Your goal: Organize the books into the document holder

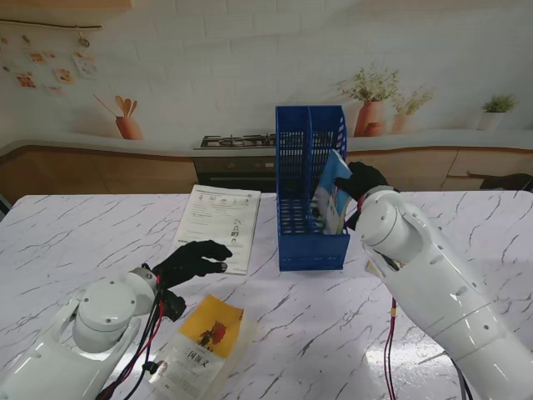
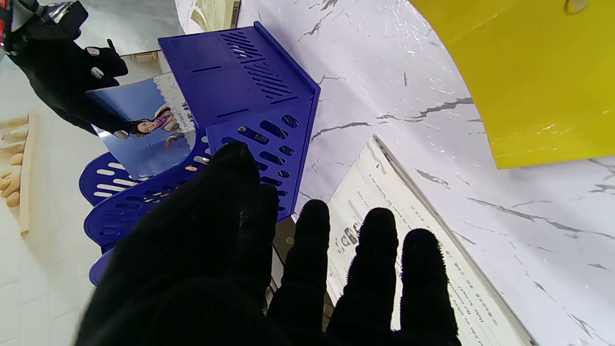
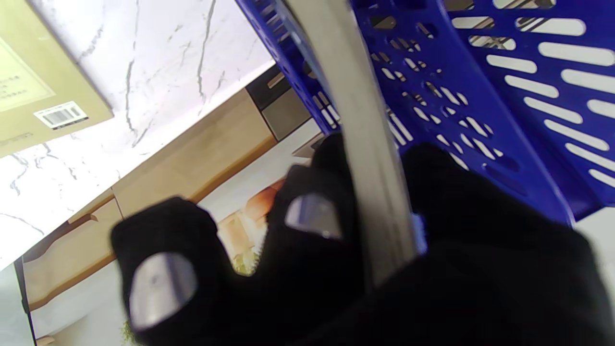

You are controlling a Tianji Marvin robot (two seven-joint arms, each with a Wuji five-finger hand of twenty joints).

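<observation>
Right robot hand (image 1: 363,181) grips a glossy blue book (image 1: 331,193) tilted in the blue document holder (image 1: 310,193)

The holder is slotted plastic, upright on the marbled white desk (image 1: 333,317); the book sits in its right compartment. The right wrist view alone shows the book's pale page edge pinched between black-gloved fingers (image 3: 307,226). The left robot hand (image 1: 190,262) hovers open and empty, fingers spread, over a printed white booklet (image 1: 220,216). A yellow-covered book (image 1: 208,337) lies flat nearer to me

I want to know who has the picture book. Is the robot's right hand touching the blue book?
Touching. In the right wrist view, the right hand pinches the blue book, fingers on both sides of its edge, at the blue document holder.
</observation>
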